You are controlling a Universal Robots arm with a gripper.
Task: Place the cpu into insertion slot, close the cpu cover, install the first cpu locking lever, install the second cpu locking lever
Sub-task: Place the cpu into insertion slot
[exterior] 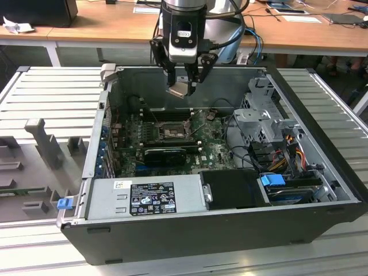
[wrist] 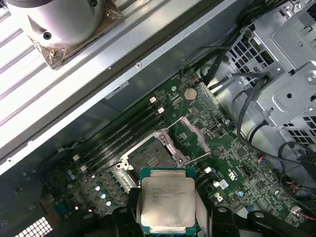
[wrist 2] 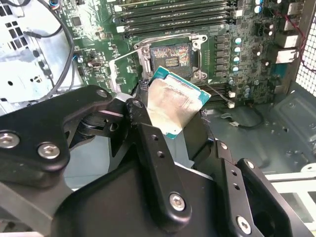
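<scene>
Broadly, an open computer case [exterior: 230, 241] lies on a ribbed metal table [exterior: 52, 92], its inside facing up; along its near wall sits a grey power supply box [exterior: 149, 195], and toward the exterior view's right stands a metal drive cage [exterior: 261, 115] with loose cables. On the case floor lies the green circuit board [exterior: 213, 149]; a long black ribbed card [exterior: 164, 154] stands on it near the power supply. The arm's gripper [exterior: 183, 86] hangs above the case's far side, clear of the board; its black fingers [wrist 2: 150, 143] are clamped on the cpu [exterior: 178, 90], which sits tilted between them, pale metal face showing, green edge visible in both wrist views [wrist 2: 173, 106] [wrist: 167, 200]. The insertion slot [exterior: 171, 131] lies below it and apart from it, black-rimmed, uncovered and bare in both wrist views [wrist 2: 171, 58] [wrist: 150, 157]; rows of long dark memory sockets [wrist: 123, 133] run just beside it. The cpu cover [wrist: 193, 132], a dull metal frame, stands swung up from one edge of the slot; the chip has not yet reached the socket.
</scene>
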